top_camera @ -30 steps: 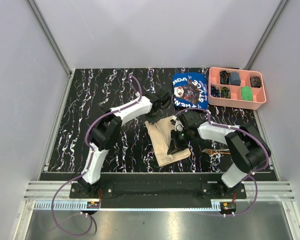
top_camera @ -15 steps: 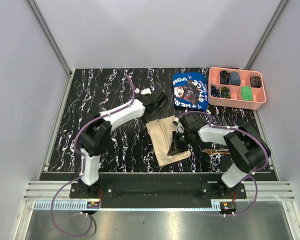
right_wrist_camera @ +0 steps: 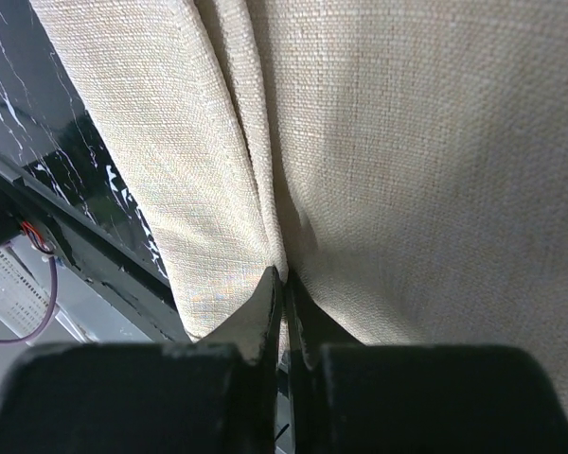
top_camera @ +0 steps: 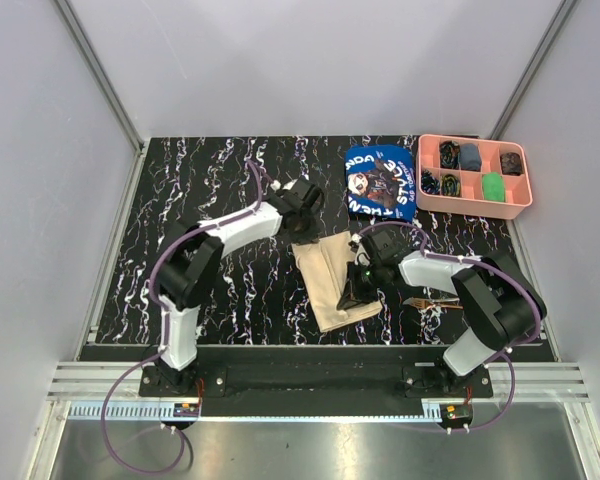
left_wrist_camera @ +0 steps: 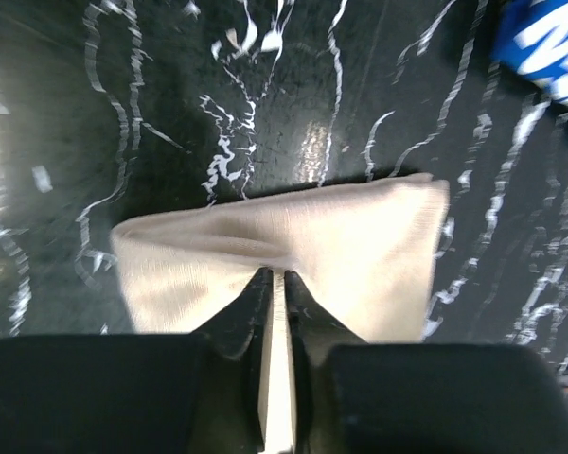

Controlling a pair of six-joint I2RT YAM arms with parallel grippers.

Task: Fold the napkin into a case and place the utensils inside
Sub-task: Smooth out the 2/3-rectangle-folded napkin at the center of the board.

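Observation:
The beige napkin (top_camera: pixel 329 276) lies folded into a long oblong in front of both arms. My left gripper (top_camera: pixel 309 211) is over its far end. In the left wrist view its jaws (left_wrist_camera: pixel 274 274) stand almost together on the napkin (left_wrist_camera: pixel 360 246), and creases in the cloth run in to the tips. My right gripper (top_camera: pixel 352 294) is at the middle of the napkin's near part. It is shut (right_wrist_camera: pixel 282 274) on a raised fold of the napkin (right_wrist_camera: pixel 435 142). One brownish utensil (top_camera: pixel 426 302) lies right of the napkin, partly hidden by the right arm.
A blue printed cloth (top_camera: pixel 380 180) lies just beyond the napkin. A pink compartment tray (top_camera: pixel 475 211) holding small items stands at the back right. Grey walls close in the black marbled table (top_camera: pixel 200 170) on three sides.
The left gripper has shifted a little at the napkin's far end; its jaws opened and closed again. The right gripper has stayed clamped on the fold.

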